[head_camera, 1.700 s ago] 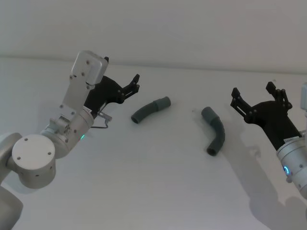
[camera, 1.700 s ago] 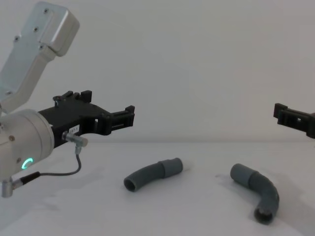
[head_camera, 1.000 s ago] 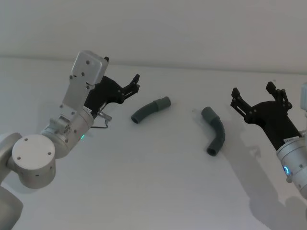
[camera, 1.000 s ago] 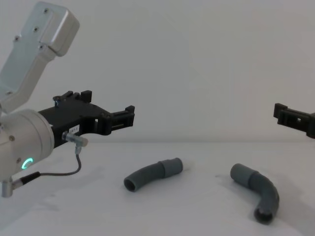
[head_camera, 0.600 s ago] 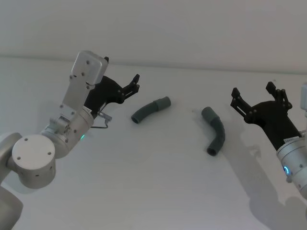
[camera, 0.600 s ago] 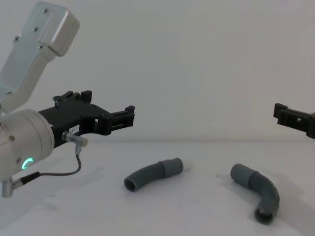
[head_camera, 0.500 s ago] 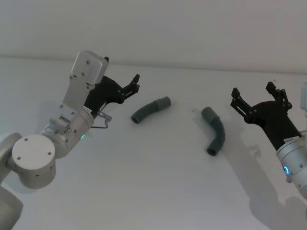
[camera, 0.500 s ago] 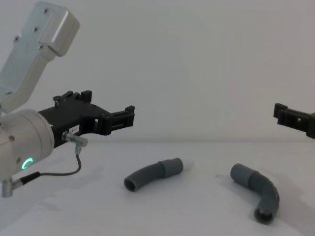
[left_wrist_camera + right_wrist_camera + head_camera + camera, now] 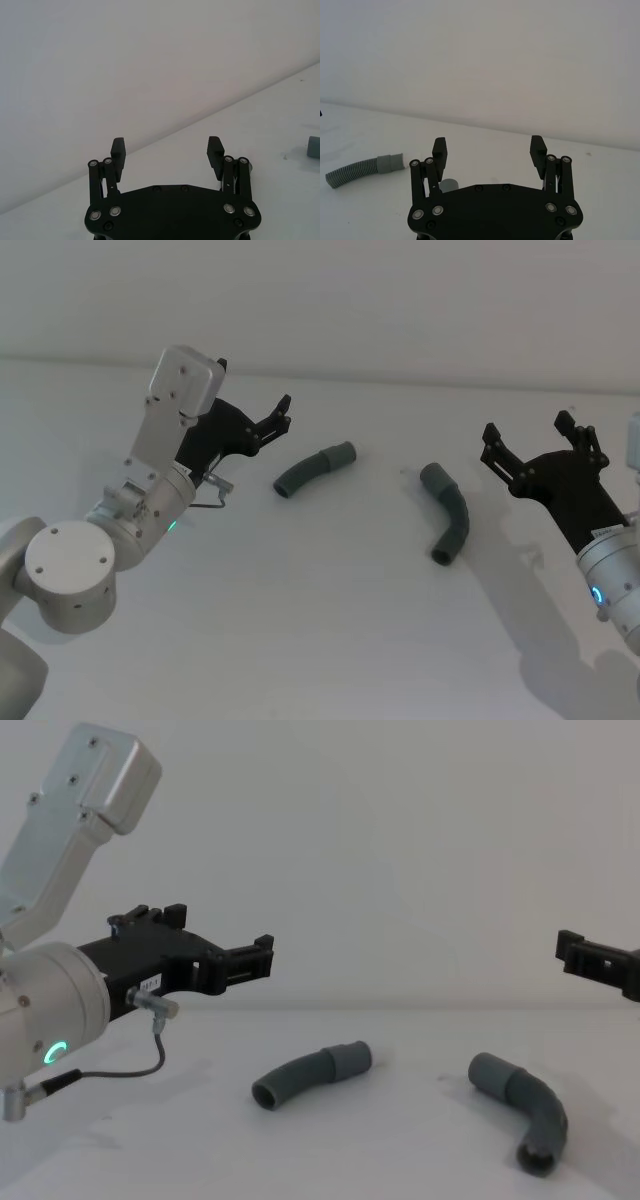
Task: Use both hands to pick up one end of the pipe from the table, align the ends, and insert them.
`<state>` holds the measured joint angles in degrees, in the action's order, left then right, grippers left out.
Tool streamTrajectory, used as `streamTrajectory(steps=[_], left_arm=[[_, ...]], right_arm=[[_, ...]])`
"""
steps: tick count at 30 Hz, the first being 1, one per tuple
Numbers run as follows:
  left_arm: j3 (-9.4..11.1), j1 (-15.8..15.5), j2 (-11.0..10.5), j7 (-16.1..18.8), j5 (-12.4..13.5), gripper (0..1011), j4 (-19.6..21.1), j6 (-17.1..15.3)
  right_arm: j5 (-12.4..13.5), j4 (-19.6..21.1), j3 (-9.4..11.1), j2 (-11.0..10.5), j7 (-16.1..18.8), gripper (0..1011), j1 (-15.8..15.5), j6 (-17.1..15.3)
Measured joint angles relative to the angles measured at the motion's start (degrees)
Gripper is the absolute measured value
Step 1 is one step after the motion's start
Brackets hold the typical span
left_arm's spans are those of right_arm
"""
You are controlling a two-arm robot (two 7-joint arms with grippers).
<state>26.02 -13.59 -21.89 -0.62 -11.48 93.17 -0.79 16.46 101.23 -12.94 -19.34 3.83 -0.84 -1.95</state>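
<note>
White matte table stretched under everything. At left, the left gripper hovered with fingers spread, near the curved ribbed pipe piece. The elbow piece lay apart from it on the table, near the right gripper, also spread. Both pieces looked light, stiff and apt to roll, so mid-body grips seemed wisest. Nothing had shifted since the earlier frames.

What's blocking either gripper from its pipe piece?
Nothing visible. Left gripper and right gripper are open; only bare table lies between them and the curved piece and elbow piece, and between the pieces.
</note>
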Motion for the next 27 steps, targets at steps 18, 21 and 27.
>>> streamTrajectory(steps=[18, 21, 27], left_arm=[[0.0, 0.0, 0.0, 0.0, 0.0, 1001, 0.0, 0.0], [0.0, 0.0, 0.0, 0.0, 0.0, 1002, 0.0, 0.0], [0.0, 0.0, 0.0, 0.0, 0.0, 1001, 0.0, 0.0]], right_arm=[[0.0, 0.0, 0.0, 0.0, 0.0, 1010, 0.0, 0.0], [0.0, 0.0, 0.0, 0.0, 0.0, 1010, 0.0, 0.0], [0.0, 0.0, 0.0, 0.0, 0.0, 1010, 0.0, 0.0]])
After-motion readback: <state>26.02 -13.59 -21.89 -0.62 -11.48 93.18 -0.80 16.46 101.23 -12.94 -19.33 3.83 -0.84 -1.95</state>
